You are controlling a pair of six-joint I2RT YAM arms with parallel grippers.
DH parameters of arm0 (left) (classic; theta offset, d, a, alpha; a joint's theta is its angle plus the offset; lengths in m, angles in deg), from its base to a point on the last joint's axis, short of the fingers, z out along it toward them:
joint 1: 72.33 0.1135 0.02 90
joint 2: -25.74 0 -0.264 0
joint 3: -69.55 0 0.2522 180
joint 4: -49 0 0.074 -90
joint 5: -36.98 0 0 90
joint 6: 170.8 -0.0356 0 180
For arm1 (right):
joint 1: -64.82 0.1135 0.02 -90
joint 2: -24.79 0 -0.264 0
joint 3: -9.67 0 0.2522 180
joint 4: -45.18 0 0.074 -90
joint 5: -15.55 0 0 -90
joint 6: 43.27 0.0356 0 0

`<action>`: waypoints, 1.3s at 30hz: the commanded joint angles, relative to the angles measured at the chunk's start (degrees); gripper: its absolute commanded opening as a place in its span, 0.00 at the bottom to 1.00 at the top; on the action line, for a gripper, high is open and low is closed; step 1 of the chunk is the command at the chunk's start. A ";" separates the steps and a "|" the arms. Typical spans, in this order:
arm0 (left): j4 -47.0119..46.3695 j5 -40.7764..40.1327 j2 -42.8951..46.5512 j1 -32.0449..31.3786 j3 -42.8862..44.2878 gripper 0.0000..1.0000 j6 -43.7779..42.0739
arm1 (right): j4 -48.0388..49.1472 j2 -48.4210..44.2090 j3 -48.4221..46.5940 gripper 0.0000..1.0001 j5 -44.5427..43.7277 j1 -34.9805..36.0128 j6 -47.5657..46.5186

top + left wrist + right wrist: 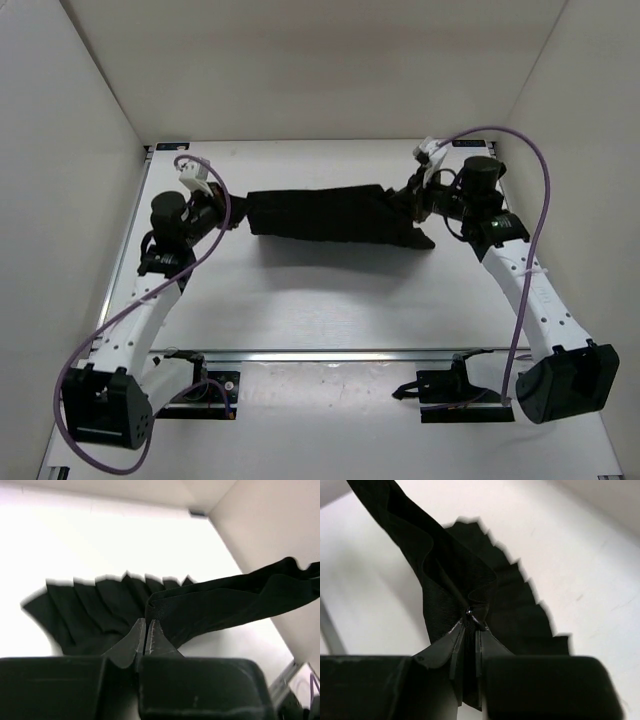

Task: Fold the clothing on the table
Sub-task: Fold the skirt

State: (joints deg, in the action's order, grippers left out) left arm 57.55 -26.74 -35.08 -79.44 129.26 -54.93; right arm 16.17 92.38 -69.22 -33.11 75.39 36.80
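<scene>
soft black pleated garment (330, 215) pulled into long bunched band, far-centre of smooth white desk (330, 300) | left jaws pinched tight on left end | right jaws pinched tight on right end, pleats fanning out

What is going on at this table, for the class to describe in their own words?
Two robot arms are working on the black pleated clothing on the white table. The left gripper is pinched shut on one end and the right gripper on the other. The fabric runs between them as a long, narrow band, with pleats fanning down beside each grip. The fold is not yet finished.
</scene>
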 commanded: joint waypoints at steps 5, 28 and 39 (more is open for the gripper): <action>13.63 -0.18 11.83 -3.34 -9.73 0.00 -3.10 | -9.08 -10.09 13.95 0.00 -5.03 3.05 4.74; 0.74 -2.20 -14.30 -7.74 2.02 0.00 -0.03 | -7.54 -0.98 20.74 0.00 -16.47 -7.14 24.17; -4.09 -4.59 -37.42 -5.90 12.74 0.51 -1.00 | -2.14 17.29 11.01 0.19 -36.20 -4.42 28.91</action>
State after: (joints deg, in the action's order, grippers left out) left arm 57.11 -29.95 -69.39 -87.03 137.28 -55.28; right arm 13.31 106.57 -52.14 -56.67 70.88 64.64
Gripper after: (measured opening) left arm 0.357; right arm 0.121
